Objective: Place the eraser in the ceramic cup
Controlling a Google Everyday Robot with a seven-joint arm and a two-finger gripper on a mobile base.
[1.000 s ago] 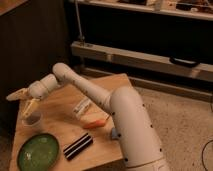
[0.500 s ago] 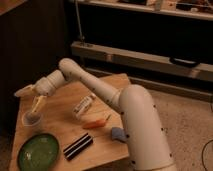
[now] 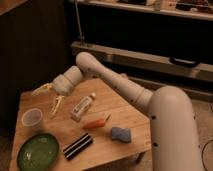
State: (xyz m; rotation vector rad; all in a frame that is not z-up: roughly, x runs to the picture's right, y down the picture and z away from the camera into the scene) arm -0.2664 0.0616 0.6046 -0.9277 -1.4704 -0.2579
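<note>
While jaws hang near cup (image 3: 31, 118), eraser (image 3: 78, 146) lies apart.

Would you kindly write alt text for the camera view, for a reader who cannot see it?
A white robot arm reaches across a wooden table, its open, empty gripper hovering between the ceramic cup and a white tube. The striped black eraser lies near the front edge beside a green bowl, with a carrot and blue sponge nearby.

Gripper (image 3: 45, 101) above table (image 3: 125, 135) left side, tube (image 3: 83, 106) label unreadable, robot body (image 3: 175, 135) cut off at bottom edge
</note>
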